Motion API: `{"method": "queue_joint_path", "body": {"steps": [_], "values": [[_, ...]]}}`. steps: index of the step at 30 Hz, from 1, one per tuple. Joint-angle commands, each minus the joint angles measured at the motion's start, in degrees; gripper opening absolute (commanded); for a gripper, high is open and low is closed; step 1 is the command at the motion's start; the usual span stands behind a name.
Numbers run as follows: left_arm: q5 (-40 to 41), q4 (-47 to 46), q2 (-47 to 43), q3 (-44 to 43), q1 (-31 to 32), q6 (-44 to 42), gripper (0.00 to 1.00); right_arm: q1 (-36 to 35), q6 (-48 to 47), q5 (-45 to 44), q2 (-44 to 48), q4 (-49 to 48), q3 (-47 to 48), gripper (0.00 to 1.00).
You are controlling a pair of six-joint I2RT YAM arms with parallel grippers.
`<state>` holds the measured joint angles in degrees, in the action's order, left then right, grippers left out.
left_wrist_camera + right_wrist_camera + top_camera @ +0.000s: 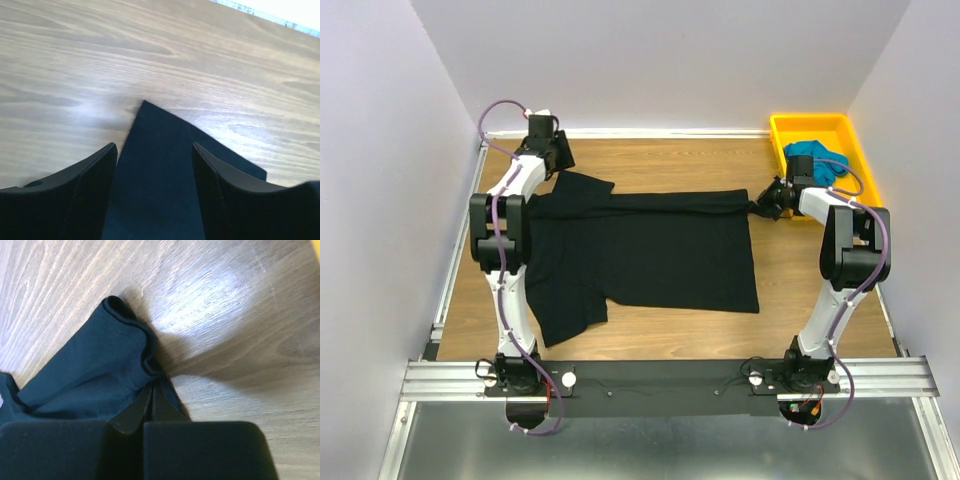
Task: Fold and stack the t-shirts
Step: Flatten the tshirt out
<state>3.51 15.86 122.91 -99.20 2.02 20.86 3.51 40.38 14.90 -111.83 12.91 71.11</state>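
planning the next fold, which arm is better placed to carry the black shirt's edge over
Probably right. The right gripper is shut on the black t-shirt; the left gripper hangs open above a corner, holding nothing.

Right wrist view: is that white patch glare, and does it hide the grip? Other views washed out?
Right wrist: glare on the table, clear of the right gripper shut on the black t-shirt, shadow beside it. Left wrist: top-right corner blown out. Top external: evenly lit.
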Motion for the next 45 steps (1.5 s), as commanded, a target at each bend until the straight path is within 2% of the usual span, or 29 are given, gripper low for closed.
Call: {"method": "queue_joint_path", "body": {"steps": [1, 5, 16, 19, 20, 22, 24, 25, 26, 28, 34, 38, 45], "values": [[2.64, 6.28, 5.48, -6.51, 1.58, -3.63, 0.68, 0.01, -1.53, 2.33, -0.93, 0.1, 2.1, 0.01], [3.69, 8.66, 10.14, -10.22, 2.37, -4.25, 0.66, -0.08, -1.97, 3.03, -1.28, 0.1, 2.28, 0.01], [8.36, 12.71, 14.72, -12.86, 2.46, -2.84, 0.64, -0.52, -2.5, 3.65, -2.16, 0.1, 2.98, 0.01], [9.32, 13.5, 15.43, -13.3, 2.55, -3.11, 0.56, -0.61, -2.5, 3.74, -2.51, 0.1, 3.07, 0.0], [9.41, 14.28, 15.78, -13.91, 2.64, -3.11, 0.47, -0.61, -2.5, 3.74, -2.51, 0.19, 3.16, 0.01], [9.59, 15.08, 16.74, -14.62, 2.64, -3.46, 0.4, -0.7, -2.5, 3.74, -2.78, 0.01, 3.51, 0.01], [9.68, 15.87, 17.45, -15.24, 2.64, -3.81, 0.23, -0.78, -2.41, 4.0, -3.13, 0.1, 4.12, 0.01], [9.68, 15.87, 17.54, -15.15, 2.64, -3.99, 0.19, -0.87, -2.5, 4.0, -3.22, 0.1, 4.38, 0.01], [9.59, 15.78, 17.45, -15.06, 2.64, -4.07, 0.05, -0.96, -2.5, 4.0, -3.39, 0.1, 4.56, 0.01], [9.5, 15.35, 17.27, -14.97, 2.64, -4.69, 0.0, -0.96, -2.5, 4.09, -3.66, 0.1, 5.44, 0.01], [13.19, 12.1, 13.67, -19.53, 2.55, -7.5, 0.0, -0.96, -3.64, 4.26, -4.88, 0.1, 10.26, 0.01], [14.07, 4.29, 11.3, -23.14, 2.02, -8.29, 0.0, -0.96, -4.61, 4.62, -7.87, 0.1, 16.85, 0.01], [13.98, -9.78, 9.36, -21.48, 0.97, -6.63, 0.0, -0.96, -3.91, 5.58, -17.62, 0.1, 32.66, 0.01]]}}
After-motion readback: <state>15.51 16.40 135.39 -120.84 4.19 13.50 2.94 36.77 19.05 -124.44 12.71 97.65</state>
